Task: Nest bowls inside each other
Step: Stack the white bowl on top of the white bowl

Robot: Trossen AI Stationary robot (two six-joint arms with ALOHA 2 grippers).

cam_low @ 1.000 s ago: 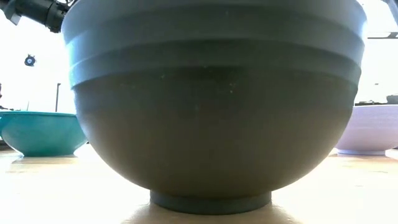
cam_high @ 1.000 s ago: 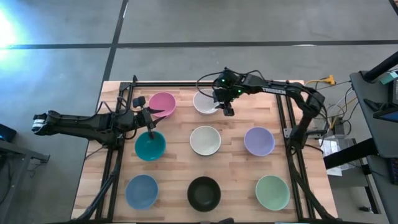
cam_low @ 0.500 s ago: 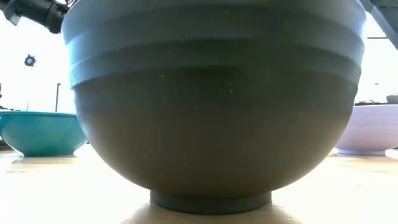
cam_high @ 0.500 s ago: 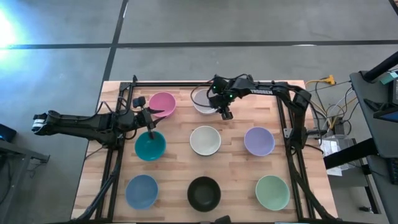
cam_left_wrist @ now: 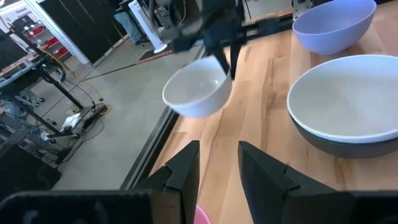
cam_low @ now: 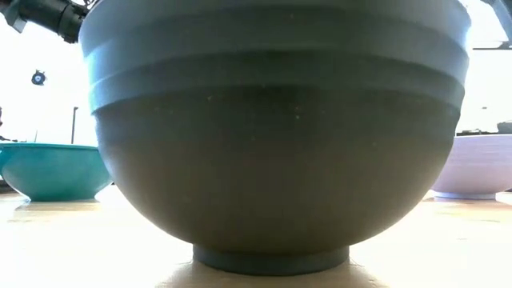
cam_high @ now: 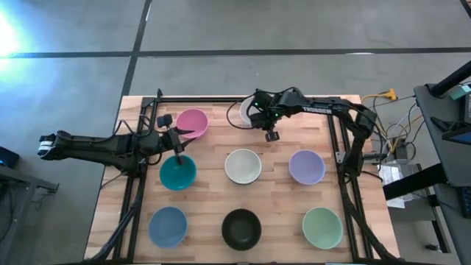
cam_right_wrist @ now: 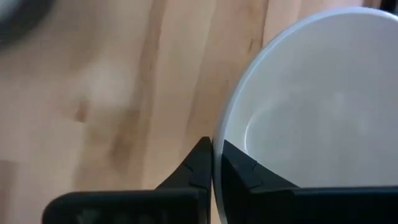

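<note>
My right gripper (cam_high: 270,134) is shut on the far white bowl (cam_left_wrist: 196,93) near the table's far edge. Another white bowl (cam_high: 243,165) sits mid-table in what looks like a dark bowl (cam_left_wrist: 336,146). Around it stand the pink (cam_high: 193,122), teal (cam_high: 177,172), lavender (cam_high: 307,166), blue (cam_high: 168,226), black (cam_high: 241,228) and pale green (cam_high: 322,227) bowls, each on its foot. My left gripper (cam_left_wrist: 217,165) is open between the pink and teal bowls. A sliver of pink (cam_left_wrist: 200,215) shows far back between its fingers. My right gripper pinches the far white bowl's rim (cam_right_wrist: 219,124), one finger inside the bowl and one outside. The fingers come from above, pointing down, at the rim's near right part. In the left wrist view the bowl hangs tilted from the fingers (cam_left_wrist: 231,62) and looks lifted off the table.
A black metal frame (cam_high: 335,140) runs along the table's left, right and far sides. Bare wood lies between the bowl rows. In the low view the black bowl (cam_low: 272,136) fills most of the picture.
My right gripper has shut on the far white bowl's rim. The bowl has since tipped and shifted a little toward the table's far edge, coming up off the wood.
</note>
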